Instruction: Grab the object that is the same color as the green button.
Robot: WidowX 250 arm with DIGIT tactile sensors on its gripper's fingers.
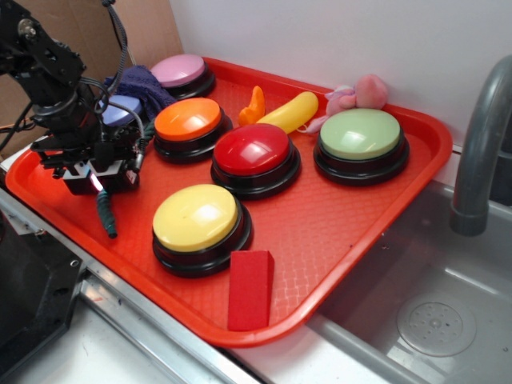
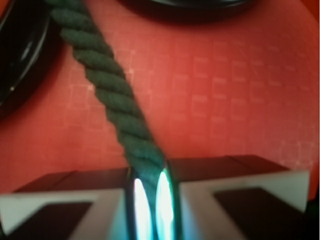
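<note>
The dark green twisted rope (image 2: 117, 107) runs from the top left of the wrist view down into my jaws, which are closed tight on it. In the exterior view my gripper (image 1: 98, 182) sits low over the left part of the red tray (image 1: 336, 232), and the rope's end (image 1: 106, 216) hangs out below it toward the tray's front rim. The green button (image 1: 360, 142), with a pale sage dome on a black base, stands at the tray's far right, well away from my gripper.
A yellow button (image 1: 198, 226), red button (image 1: 254, 158), orange button (image 1: 188, 128), pink button (image 1: 181, 74) and blue-lilac button (image 1: 122, 110) stand on the tray. A red block (image 1: 250, 288), yellow banana, orange toy, pink plush and dark blue cloth (image 1: 144, 84) lie there too. A sink with grey faucet (image 1: 480, 152) is on the right.
</note>
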